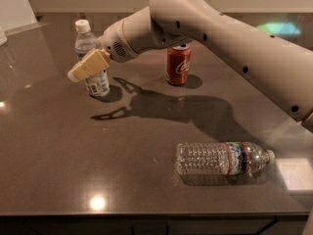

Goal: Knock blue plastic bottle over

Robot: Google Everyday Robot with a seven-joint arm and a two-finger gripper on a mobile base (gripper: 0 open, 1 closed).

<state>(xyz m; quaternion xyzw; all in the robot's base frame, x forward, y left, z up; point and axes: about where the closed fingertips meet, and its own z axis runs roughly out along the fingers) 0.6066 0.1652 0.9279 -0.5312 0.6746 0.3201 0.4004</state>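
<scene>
The blue plastic bottle (90, 58) stands upright at the back left of the dark table, with a white cap and a white-and-blue label. My gripper (82, 68) reaches in from the right and sits in front of the bottle's middle, covering part of its body. Its tan fingers (93, 62) point left and slightly down. Whether they touch the bottle I cannot tell.
A red soda can (178, 64) stands upright behind my arm, right of the bottle. A longer ribbed clear bottle (222, 158) with a red-banded label lies on its side at the front right. The table's front edge (146, 213) runs along the bottom.
</scene>
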